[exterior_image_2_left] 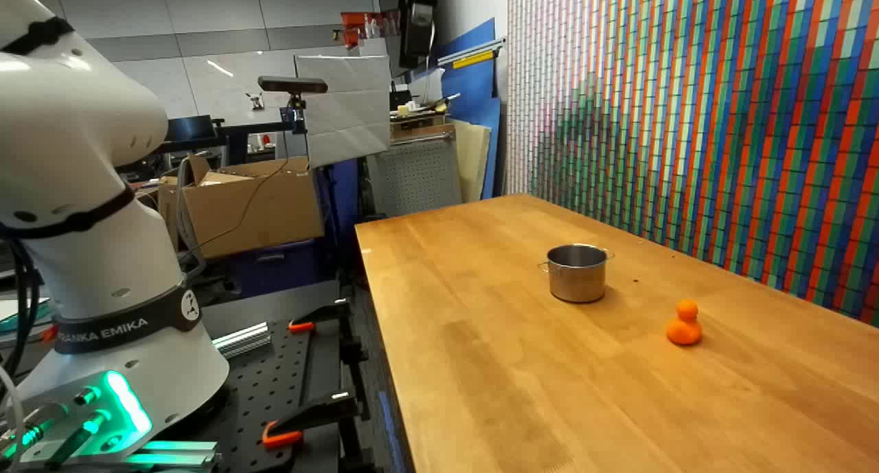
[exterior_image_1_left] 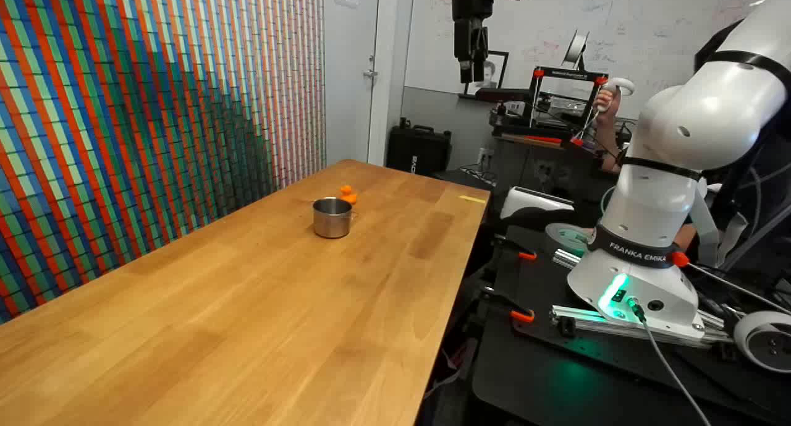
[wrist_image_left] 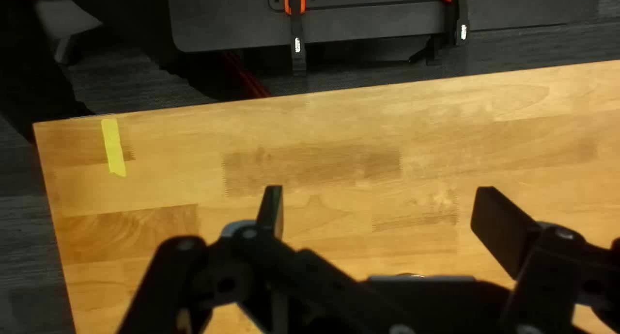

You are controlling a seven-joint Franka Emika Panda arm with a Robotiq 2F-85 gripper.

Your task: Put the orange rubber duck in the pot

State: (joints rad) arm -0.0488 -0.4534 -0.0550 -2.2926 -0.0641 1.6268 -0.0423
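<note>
Bench (exterior_image_1_left: 278, 315) of warm brown wood runs lengthwise beside a wall (exterior_image_1_left: 154, 117) striped in red, blue and green; past its opposite long edge is a black stand (exterior_image_1_left: 525, 376) bearing the white robot arm (exterior_image_1_left: 649, 197). The pot (exterior_image_2_left: 578, 281), a short steel cylinder with a thin wire handle at each side, stands upright, mouth up, inward from all four edges. The orange rubber duck (exterior_image_2_left: 685, 330) is outside it, upright on the wood, near the pot yet apart from it, on the side toward the short edge by the door (exterior_image_1_left: 350, 61). Where that short edge meets the robot-side long edge, a strip of yellow tape (wrist_image_left: 114, 147) lies close to the corner.

The pincer (wrist_image_left: 380, 215) points down from well above the bench, its two fingers (wrist_image_left: 501, 227) spread wide in the wrist view, with wood showing between them. Two black-and-orange clamps (wrist_image_left: 296, 33) sit on the rim of the stand that faces the robot-side edge. In an exterior view a hand (exterior_image_1_left: 608, 104) holds up a white controller (exterior_image_1_left: 617, 83), well apart from the bench.
</note>
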